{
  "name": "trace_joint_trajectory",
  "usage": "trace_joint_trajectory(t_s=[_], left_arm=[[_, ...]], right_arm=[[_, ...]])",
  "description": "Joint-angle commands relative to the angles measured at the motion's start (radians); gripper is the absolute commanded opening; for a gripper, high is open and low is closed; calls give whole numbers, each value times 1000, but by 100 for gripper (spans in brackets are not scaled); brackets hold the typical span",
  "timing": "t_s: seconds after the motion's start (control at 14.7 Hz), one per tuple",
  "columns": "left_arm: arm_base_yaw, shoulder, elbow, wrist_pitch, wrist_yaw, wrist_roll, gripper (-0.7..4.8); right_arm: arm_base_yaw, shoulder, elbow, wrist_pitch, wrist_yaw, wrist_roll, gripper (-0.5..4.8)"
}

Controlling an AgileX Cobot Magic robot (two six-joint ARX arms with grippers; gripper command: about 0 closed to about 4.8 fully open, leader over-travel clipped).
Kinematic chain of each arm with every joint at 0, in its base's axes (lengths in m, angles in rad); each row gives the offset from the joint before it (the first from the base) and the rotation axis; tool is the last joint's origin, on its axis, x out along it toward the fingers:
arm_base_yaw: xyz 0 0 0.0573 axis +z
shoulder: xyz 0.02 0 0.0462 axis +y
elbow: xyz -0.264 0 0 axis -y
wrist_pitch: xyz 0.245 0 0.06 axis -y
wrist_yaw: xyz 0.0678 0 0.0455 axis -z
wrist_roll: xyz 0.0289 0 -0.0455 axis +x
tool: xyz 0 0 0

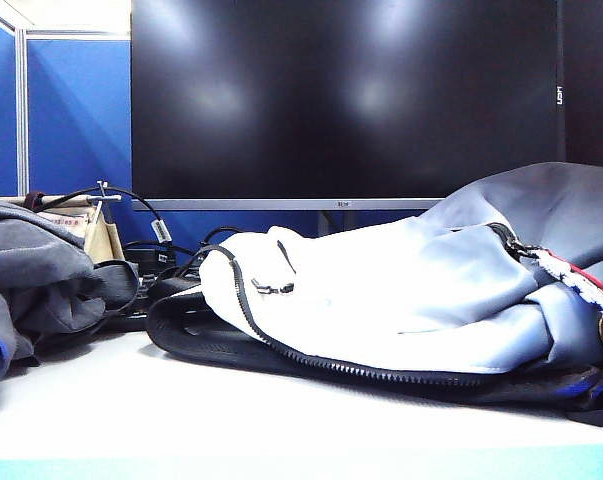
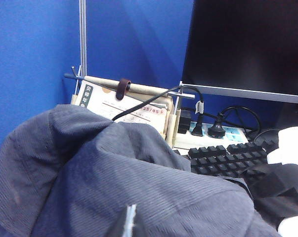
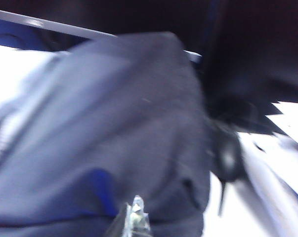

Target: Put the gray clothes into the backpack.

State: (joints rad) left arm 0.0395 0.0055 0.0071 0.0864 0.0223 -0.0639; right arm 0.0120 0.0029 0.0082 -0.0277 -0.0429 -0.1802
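A: White table [image 1: 281, 420], blue partition behind, big dark monitor [image 1: 341, 95]. The backpack [image 1: 401, 310] sprawls centre to right, lying flat, zipper [image 1: 243, 300] partly undone.

B: And the clothes [image 1: 36, 280] sit heaped at far left, apart from it. Soft, light, floppy, I'd say; best pinched at a raised fold.

A: Left gripper [image 2: 129, 222] hovers above that heap, clenched, empty. Right gripper [image 3: 135, 217] is clenched too, over blurred fabric.

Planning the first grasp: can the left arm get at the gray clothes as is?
Probably yes. The gray clothes lie heaped right under the left gripper, nothing over them; only a black cable runs behind. Its jaws are shut, so they must open first.
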Motion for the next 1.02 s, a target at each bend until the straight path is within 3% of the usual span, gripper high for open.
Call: trace_joint_trajectory(t_s=[0.07, 0.2, 0.41, 0.48, 0.54, 0.68, 0.75, 0.81, 0.95, 1.02], left_arm=[[1, -2, 0, 11, -1, 4, -5], [1, -2, 0, -2, -1, 4, -5], [1, -2, 0, 2, 17, -18, -5], [1, -2, 0, 22, 59, -93, -5], [1, -2, 0, 58, 114, -222, -5], [1, -2, 0, 165, 207, -543, -5], [1, -2, 1, 252, 230, -686, -5], [1, -2, 2, 403, 250, -813, -5], [1, -2, 26, 549, 159, -969, -5], [1, -2, 58, 558, 145, -995, -5]], right_arm=[[0, -2, -8, 18, -42, 4, -5], [0, -2, -8, 18, -54, 5, -4], [0, -2, -8, 9, -165, 39, -5], [0, -2, -8, 17, -175, 145, -5], [1, -2, -8, 29, -214, 330, -4], [2, -2, -8, 125, -283, 675, -4], [2, -2, -8, 248, -302, 748, -4], [2, -1, -6, 472, -292, 760, -5], [2, 0, 58, 556, -213, 807, -4], [2, 15, 110, 564, -199, 827, -4]])
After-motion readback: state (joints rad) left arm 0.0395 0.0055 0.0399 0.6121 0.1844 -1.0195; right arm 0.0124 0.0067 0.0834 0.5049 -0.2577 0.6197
